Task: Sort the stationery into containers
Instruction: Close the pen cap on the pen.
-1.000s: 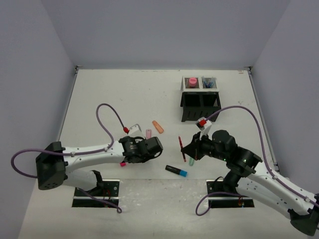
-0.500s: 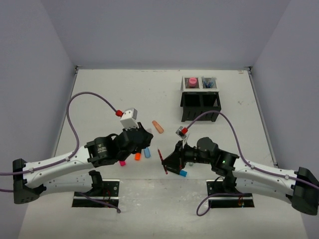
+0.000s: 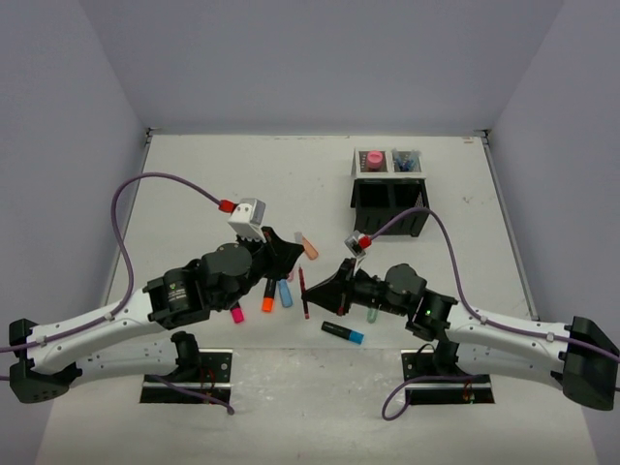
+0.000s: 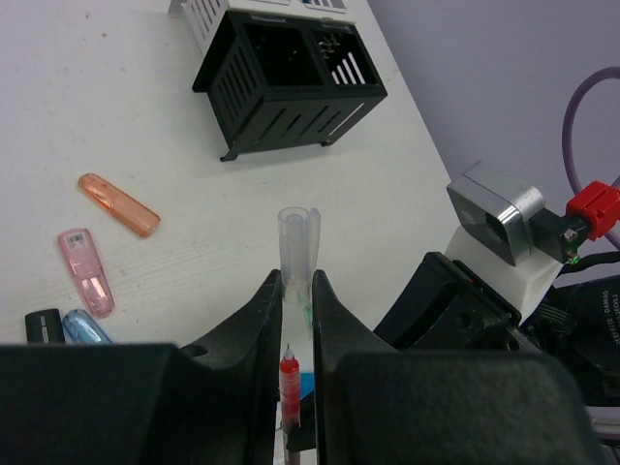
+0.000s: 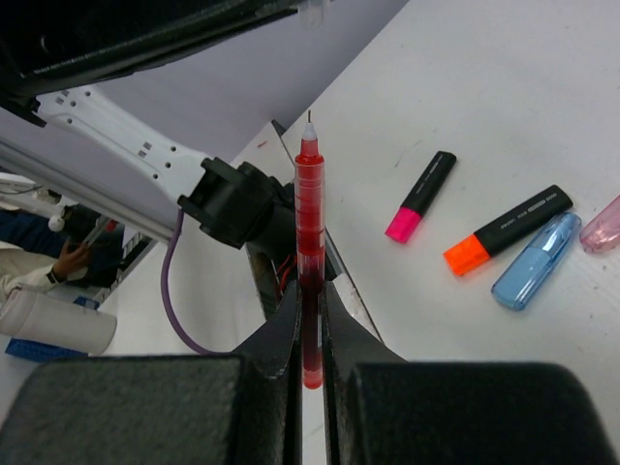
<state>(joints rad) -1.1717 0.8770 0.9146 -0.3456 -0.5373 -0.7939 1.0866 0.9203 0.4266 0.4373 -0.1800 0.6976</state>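
Arms lean inward above the tabletop (image 3: 213, 174), wrists close together. Left jaws pinch a clear cap (image 4: 295, 237); right jaws clamp the red pen (image 5: 309, 223), its tip near the cap, well apart from the organizer (image 4: 281, 121).

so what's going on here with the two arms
The right arm has its jaws shut on an uncapped red pen. The left arm pinches a clear cap just in front of the pen's tip, the two not yet joined. Several highlighters lie loose on the table beside them. The black organizer at the far side holds a pink item and blue pens in its back compartments.
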